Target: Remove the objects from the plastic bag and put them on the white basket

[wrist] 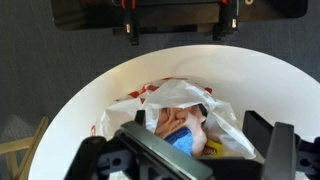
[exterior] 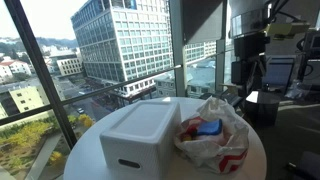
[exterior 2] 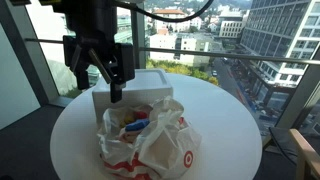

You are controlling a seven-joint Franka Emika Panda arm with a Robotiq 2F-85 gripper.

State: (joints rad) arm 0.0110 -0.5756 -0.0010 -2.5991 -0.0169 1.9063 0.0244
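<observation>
Your gripper (exterior 2: 99, 86) hangs over the near side of the plastic bag (exterior 2: 146, 141), its dark fingers (exterior 2: 117, 80) spread wide with nothing between them and no contact with the bag that you can see. The bag is thin, white and heavily crumpled, with red printed marks along its lower folds. Its mouth gapes upward on the round white table (exterior 2: 225, 120). Just behind it stands the white basket (exterior 2: 148, 88), boxy with smooth solid walls and rounded corners, and the bag seems to press against its side.

The wrist view gives you what the exterior views cannot, a look straight down into the bag (wrist: 165, 98). A pinkish, soft-looking lump (wrist: 178, 122) lies in the middle with a bright blue piece (wrist: 186, 143) just below it. A small yellow scrap (wrist: 212, 150) sits at the edge, half hidden by a finger (wrist: 272, 145). The two fingers frame the opening, one to each side.

In an exterior view the basket (exterior: 138, 135) shows you its slot handle low on one wall, and it sits beside the bag (exterior: 215, 140). The blue item (exterior: 208, 128) peeks out of the rumpled plastic. From this angle the arm is only a dark mass behind the table (exterior: 85, 150), and you cannot make out the fingers.
</observation>
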